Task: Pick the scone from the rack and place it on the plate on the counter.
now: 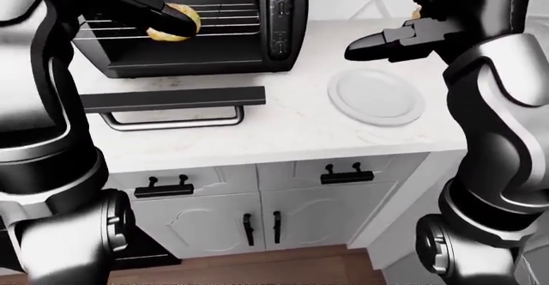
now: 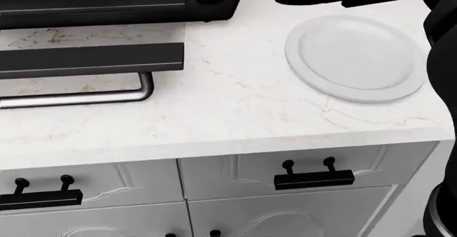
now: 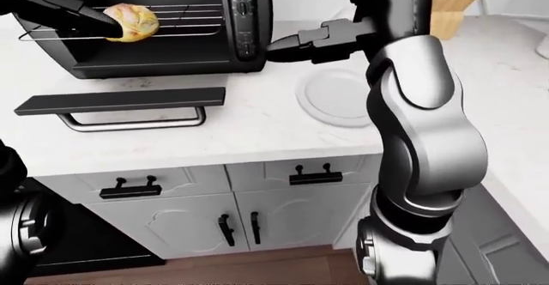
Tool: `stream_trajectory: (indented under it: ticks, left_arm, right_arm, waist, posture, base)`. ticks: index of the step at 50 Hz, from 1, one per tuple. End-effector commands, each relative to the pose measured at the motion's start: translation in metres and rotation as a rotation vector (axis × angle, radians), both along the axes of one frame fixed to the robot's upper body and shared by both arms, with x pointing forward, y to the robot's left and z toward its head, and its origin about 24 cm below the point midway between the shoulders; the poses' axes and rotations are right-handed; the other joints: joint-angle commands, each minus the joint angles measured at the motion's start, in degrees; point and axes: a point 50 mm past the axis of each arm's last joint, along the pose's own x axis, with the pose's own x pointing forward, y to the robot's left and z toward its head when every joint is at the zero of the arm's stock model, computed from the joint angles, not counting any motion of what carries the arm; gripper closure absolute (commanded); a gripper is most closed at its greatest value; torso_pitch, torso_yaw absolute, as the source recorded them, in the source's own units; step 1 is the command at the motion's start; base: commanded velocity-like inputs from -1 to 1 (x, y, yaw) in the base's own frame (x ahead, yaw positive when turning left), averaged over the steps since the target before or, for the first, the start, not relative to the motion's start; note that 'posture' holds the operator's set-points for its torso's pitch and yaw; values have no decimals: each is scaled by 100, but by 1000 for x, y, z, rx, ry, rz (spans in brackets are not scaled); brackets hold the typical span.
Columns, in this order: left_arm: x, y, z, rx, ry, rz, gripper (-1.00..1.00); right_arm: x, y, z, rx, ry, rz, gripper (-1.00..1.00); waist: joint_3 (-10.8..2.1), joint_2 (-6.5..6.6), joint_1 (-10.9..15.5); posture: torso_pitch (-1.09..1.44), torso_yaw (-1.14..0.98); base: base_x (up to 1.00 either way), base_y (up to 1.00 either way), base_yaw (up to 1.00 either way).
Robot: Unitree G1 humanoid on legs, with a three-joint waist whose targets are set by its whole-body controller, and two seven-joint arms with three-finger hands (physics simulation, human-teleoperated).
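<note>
While scone sits on oven rack | left hand near it | plate bare | right hand unclenched

There's the scone, golden and rounded with a paler underside, sitting on the wire rack inside the open black toaster oven. The rack's thin metal bars run level, the scone near their middle. The plate lies flat on the white marbled surface, pale, round and bare, to the oven's right.

left robot hand reaching forward — right robot hand hovering, fingers extended.
</note>
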Motion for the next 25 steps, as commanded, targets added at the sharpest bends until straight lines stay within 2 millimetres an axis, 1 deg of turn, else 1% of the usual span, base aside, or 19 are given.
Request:
stream_trajectory:
  ticks: [1,5,14,20,25]
  left_arm:
    - [-9,3,15,20,-71,16,-100]
    - [-8,5,9,45,-28,18,-100]
    - [1,11,10,59,-5,30,-100]
    - [16,19,8,58,-1,58,-100]
    - [25,21,7,53,1,65,-100]
  right_arm:
    - [-9,-1,13,3,-79,-6,-100]
    - [-9,-2,12,6,-77,-7,-100]
    - [-8,-1,8,6,-73,-7,-100]
    - [-7,-1,9,5,-73,-7,-100]
    - [-7,0,10,3,-73,-6,-100]
  waist:
    - [-163,9,3]
    - [-170,13,-3]
    - [-191,6,-6]
    - [-211,4,-6]
    - [-231,-1,-8]
  posture:
    - [0,0]
    - [0,0]
    - [0,0]
    - [0,0]
    - [0,0]
  base:
    - [0,0,0]
    - [0,0,0]
    - [0,0,0]
    - [0,0,0]
    - [0,0,0]
